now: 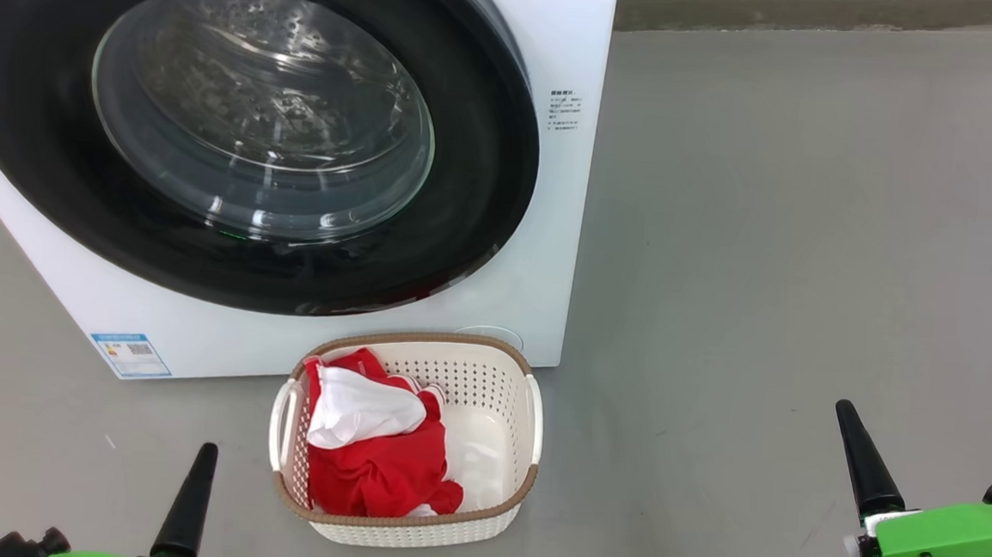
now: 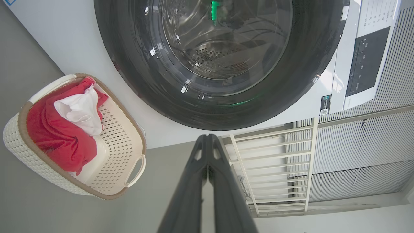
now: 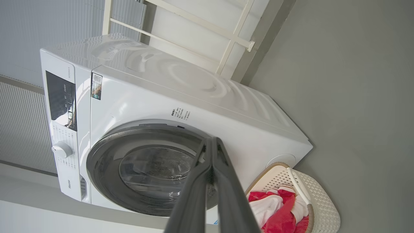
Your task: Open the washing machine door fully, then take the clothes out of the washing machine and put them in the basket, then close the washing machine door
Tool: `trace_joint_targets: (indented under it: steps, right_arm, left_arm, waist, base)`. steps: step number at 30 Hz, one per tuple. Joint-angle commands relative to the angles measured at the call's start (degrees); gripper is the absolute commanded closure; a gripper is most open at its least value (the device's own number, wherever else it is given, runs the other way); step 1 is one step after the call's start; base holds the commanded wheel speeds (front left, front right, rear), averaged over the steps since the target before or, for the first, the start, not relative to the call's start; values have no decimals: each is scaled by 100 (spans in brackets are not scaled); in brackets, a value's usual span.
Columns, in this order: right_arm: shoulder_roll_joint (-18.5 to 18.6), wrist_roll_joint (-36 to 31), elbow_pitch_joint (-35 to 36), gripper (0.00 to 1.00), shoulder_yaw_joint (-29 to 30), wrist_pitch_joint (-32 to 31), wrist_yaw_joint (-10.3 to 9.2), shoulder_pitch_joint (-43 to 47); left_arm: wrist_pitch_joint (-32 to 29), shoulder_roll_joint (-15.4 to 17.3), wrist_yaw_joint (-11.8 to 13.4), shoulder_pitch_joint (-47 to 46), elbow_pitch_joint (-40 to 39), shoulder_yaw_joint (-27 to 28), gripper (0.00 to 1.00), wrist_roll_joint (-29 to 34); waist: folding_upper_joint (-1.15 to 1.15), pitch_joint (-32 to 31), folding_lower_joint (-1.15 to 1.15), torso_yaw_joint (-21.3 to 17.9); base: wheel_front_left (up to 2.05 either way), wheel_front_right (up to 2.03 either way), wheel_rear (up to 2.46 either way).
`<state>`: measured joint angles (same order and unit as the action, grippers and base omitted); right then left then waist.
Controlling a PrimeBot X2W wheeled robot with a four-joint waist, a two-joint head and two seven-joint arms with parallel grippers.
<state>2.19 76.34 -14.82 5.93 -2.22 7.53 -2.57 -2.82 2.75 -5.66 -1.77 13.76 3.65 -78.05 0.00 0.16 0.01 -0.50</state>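
Observation:
The white washing machine (image 1: 562,41) (image 3: 226,106) stands ahead with its round black-rimmed door (image 1: 246,143) (image 2: 213,61) (image 3: 106,161) lying flat against the front. Through the glass I see only bare steel drum. The red and white clothes (image 1: 373,452) (image 2: 61,136) (image 3: 275,213) lie in the cream basket (image 1: 490,373) (image 2: 119,136) (image 3: 323,207) on the floor before the machine. My left gripper (image 1: 208,450) (image 2: 207,137) is shut and empty, left of the basket. My right gripper (image 1: 843,409) (image 3: 212,139) is shut and empty, well to the basket's right.
Grey floor (image 1: 808,246) spreads to the machine's right. A blue label (image 1: 130,354) sits on the machine's lower front. The control panel (image 3: 61,100) and knob (image 3: 61,149) are on the machine's front. A white rack (image 2: 275,161) stands against a ribbed wall.

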Motion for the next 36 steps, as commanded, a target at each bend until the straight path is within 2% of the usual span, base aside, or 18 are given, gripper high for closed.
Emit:
trace_joint_targets:
  steps: [1, 20, 36]
  right_arm:
    - [96, 284, 132, 100, -64, -61, -1, -262]
    - [106, 1618, 82, 100, 11, -387, -4, -356]
    - [98, 1613, 81, 100, 22, -396, -4, -357]
  left_arm:
    - [-55, 41, -91, -302, -95, 194, 100, -229]
    - [-368, 13, -182, -443, 30, 289, 100, -1406]
    - [-368, 13, -182, -443, 30, 288, 100, -1410]
  waist:
    - [0, 0, -1, 5]
    - [0, 2, -1, 50]
    - [0, 2, -1, 50]
  base:
    - [0, 0, 0]
    - [0, 0, 0]
    - [0, 0, 0]
